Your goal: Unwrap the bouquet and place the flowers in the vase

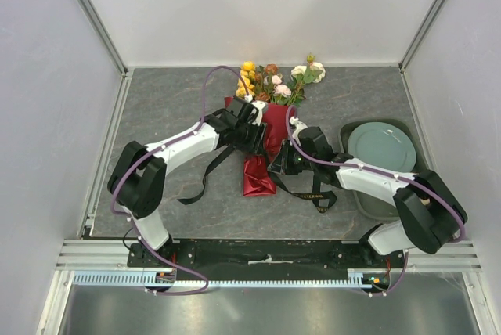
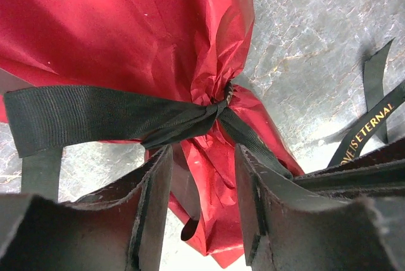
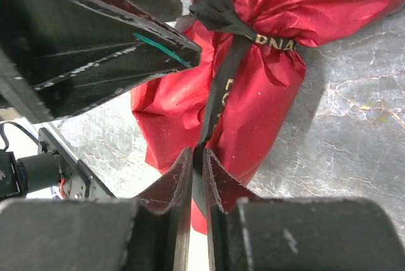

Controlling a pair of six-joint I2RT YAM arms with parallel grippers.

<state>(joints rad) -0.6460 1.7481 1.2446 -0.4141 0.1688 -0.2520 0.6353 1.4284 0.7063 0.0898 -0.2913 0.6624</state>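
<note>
The bouquet (image 1: pixel 270 127) lies along the middle of the table, its flowers (image 1: pixel 274 81) at the far end. Dark red paper (image 2: pixel 126 24) is cinched by a knotted black ribbon (image 2: pixel 95 116). My left gripper (image 2: pixel 204 154) straddles the paper tail just below the knot, and crumpled paper fills the gap between its fingers. My right gripper (image 3: pixel 199 157) is shut on a strand of the ribbon (image 3: pixel 221 84) running down from the knot over the red paper (image 3: pixel 266 100). From above, the left gripper (image 1: pixel 254 133) and the right gripper (image 1: pixel 275 169) meet at the bouquet's near end. The vase is out of view.
A pale green plate (image 1: pixel 385 145) sits on a dark tray (image 1: pixel 368 206) to the right, beside the right arm. Loose ribbon tails trail left (image 1: pixel 205 174) and right (image 1: pixel 313 194) of the bouquet. White walls enclose the table on three sides.
</note>
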